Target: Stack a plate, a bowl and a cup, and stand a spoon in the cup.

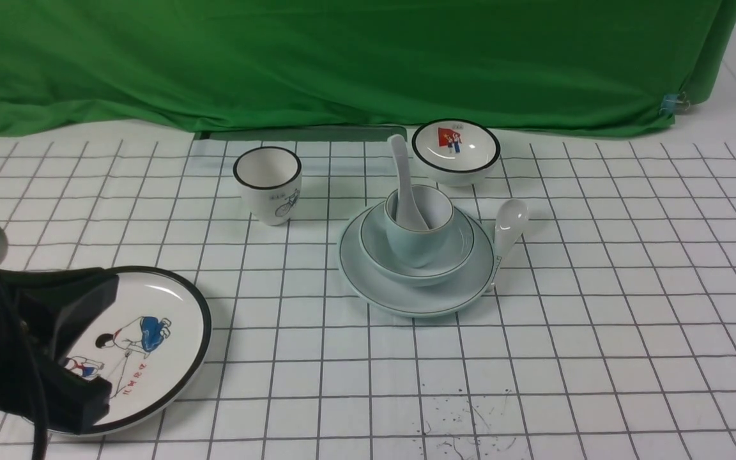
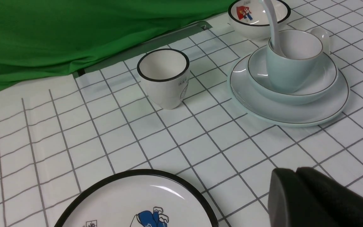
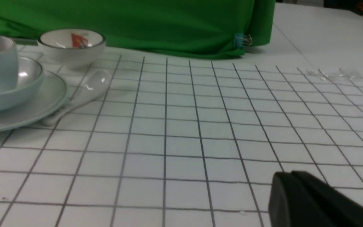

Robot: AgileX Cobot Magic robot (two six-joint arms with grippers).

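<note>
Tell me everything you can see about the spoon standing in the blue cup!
The spoon is plain glossy white and looks ceramic, with no marks on its handle. Its scoop end sits down inside the cup, and the handle sticks up out of it, leaning toward the robot's left and resting on the cup's rim. The cup stands in the bowl, which sits on the plate. Only the cup touches the spoon; neither pincer is near it.

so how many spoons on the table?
2. The plain white spoon stands in the pale blue cup on the stack; the printed-handle spoon lies on the cloth beside the plate, on its right.
</note>
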